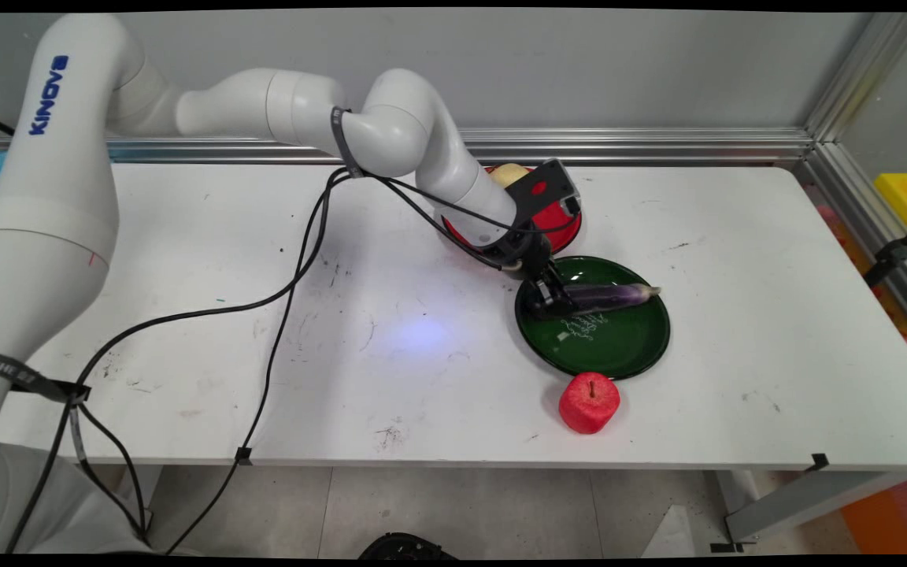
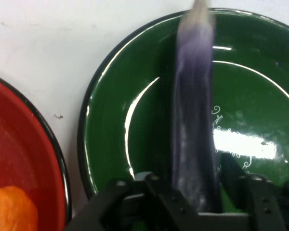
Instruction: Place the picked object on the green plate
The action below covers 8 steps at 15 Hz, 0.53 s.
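Two plates on the bench [image 1: 186, 315]: green plate [image 1: 619, 350] nearer, red plate [image 1: 560, 220] just beyond w/ a yellowish item and an orange one in it. My gripper [image 1: 552, 299] is clamped on the purple eggplant [image 1: 607, 296], low over the green plate's left part, stem pointing right. Red apple [image 1: 589, 402] sits just near of the green plate.

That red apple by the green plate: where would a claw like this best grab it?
Probably across its round middle, coming straight down from above. The red apple stands upright, stem up, on the white table just off the green plate, so fingers closing on either side, parallel to the plate's rim, should have room.
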Motion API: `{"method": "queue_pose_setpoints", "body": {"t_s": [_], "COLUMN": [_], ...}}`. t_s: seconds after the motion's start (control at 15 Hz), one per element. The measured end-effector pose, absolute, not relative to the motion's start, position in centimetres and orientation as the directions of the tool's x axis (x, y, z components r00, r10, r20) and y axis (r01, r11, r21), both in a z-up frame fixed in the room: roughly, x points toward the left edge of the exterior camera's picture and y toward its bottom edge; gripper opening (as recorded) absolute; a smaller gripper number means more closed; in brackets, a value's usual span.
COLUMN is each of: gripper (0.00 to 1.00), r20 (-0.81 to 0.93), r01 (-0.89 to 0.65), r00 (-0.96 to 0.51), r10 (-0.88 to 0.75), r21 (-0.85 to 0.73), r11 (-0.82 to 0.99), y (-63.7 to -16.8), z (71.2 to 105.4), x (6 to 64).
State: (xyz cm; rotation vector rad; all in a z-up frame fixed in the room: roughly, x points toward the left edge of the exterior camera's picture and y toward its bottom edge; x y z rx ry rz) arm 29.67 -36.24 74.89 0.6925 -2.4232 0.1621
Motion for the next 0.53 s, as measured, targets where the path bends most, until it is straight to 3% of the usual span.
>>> {"method": "queue_pose_setpoints", "body": {"t_s": [0.53], "gripper": [1.00], "r20": [0.592], "r01": [-0.503], "r00": [-0.683], "r10": [-0.428], "r21": [0.045], "r11": [0.863], "y": [-36.65], "z": [75.17], "x": [29.73]}}
